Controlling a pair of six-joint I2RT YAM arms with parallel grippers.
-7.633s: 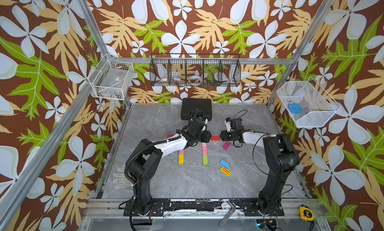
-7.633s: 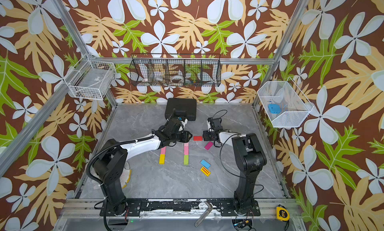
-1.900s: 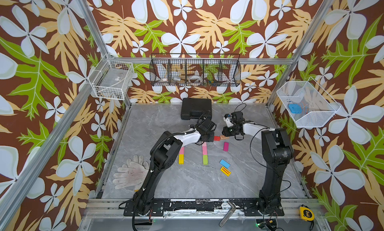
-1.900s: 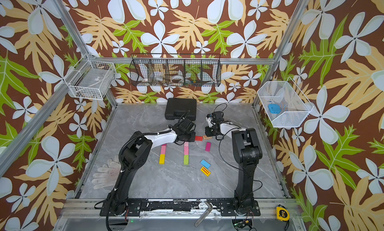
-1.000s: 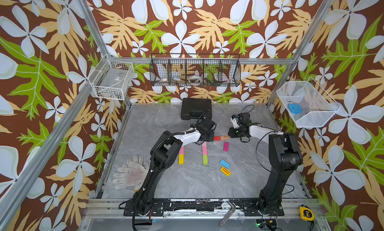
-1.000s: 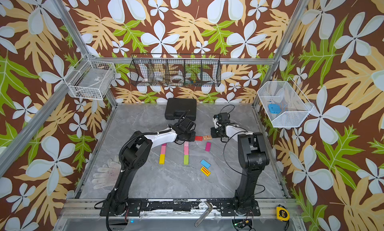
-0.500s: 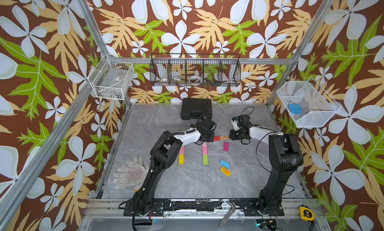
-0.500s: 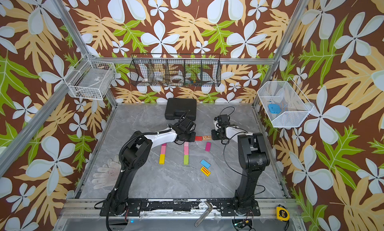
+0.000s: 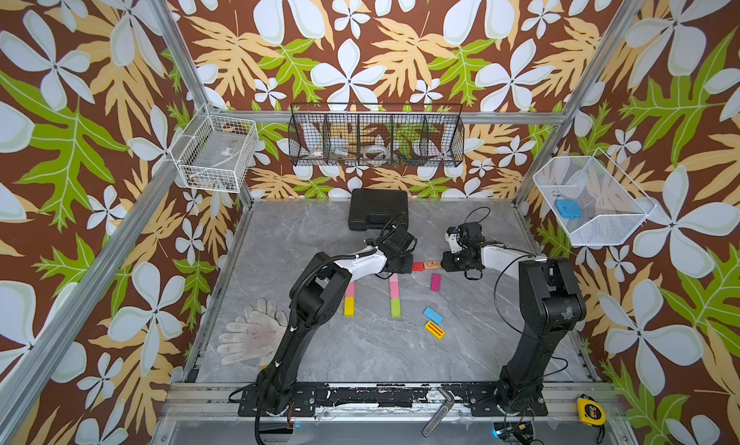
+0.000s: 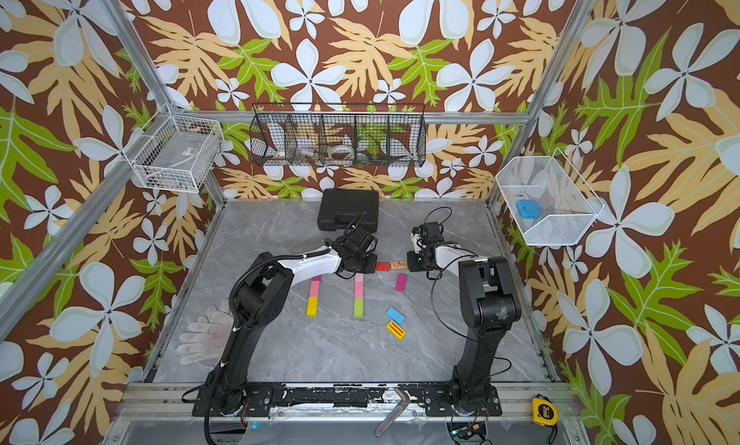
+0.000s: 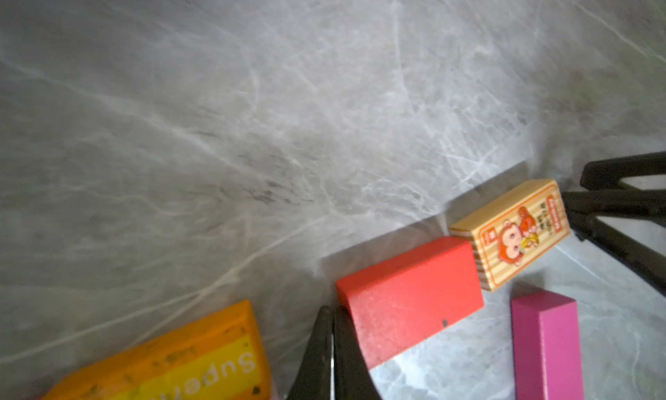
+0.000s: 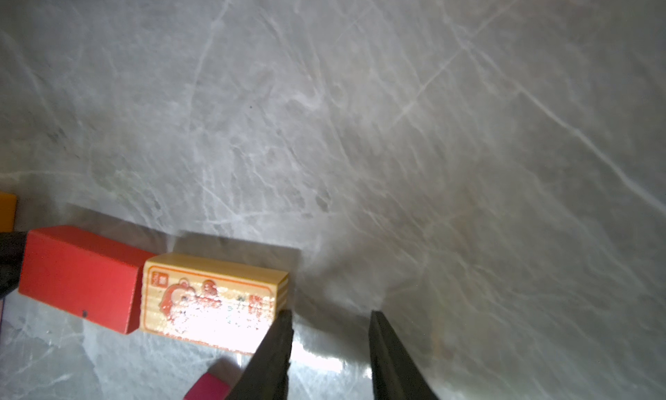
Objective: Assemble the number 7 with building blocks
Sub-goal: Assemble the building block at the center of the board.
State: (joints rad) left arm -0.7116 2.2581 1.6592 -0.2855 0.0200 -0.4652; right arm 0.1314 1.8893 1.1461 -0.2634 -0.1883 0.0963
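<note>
The red block point(image 11: 407, 301), a smooth painted rectangle, lay flat. The wooden block point(image 11: 511, 236), printed with a monkey, touched one of its ends, probably as the top bar of the 7. The left gripper point(image 11: 332, 311), closed and empty, touched the red block's other end. The right gripper point(image 12: 329, 315), slightly open and empty, stood beyond the wooden block.

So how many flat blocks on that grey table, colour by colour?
Pink rectangular blocks: 3
Yellow blocks, one red-striped: 2
Green block: 1
Blue block: 1
Magenta blocks: 2
Red block: 1
Monkey-print wooden block: 1
Orange block: 1
Total: 12 showing; others may be hidden.
</note>
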